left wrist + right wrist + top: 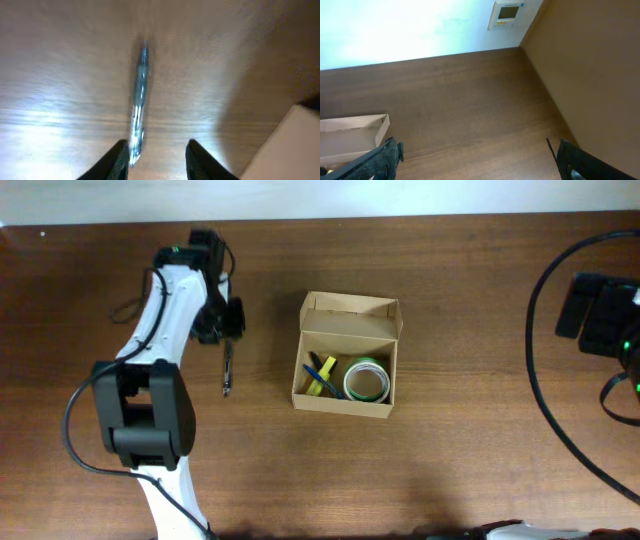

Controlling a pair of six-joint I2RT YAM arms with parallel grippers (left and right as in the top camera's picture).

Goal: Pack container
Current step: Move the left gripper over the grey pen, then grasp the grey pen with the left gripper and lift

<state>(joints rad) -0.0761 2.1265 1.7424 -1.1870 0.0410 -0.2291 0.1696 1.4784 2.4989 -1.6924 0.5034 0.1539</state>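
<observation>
Left arm (165, 300) angled down over pen (138, 100), left fingers (118, 160) apart, right fingers (375, 162) spread wide

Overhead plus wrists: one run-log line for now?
container open, tape roll inside | pen on table, left of it | left gripper jaws apart at pen | right gripper jaws wide, empty

The right pincer (477, 148) stands wide apart, its two black fingers (375, 161) showing at the lower corners of the view; dark brown wood-grain tabletop (470, 100) lies between them; a corner of the tan cardboard container (351, 134) shows at lower left, just beside the left finger; beyond runs a bright white wall (400, 30) bearing a small white panel (507, 14); a lighter brown surface (595, 65) fills the right side.
</observation>
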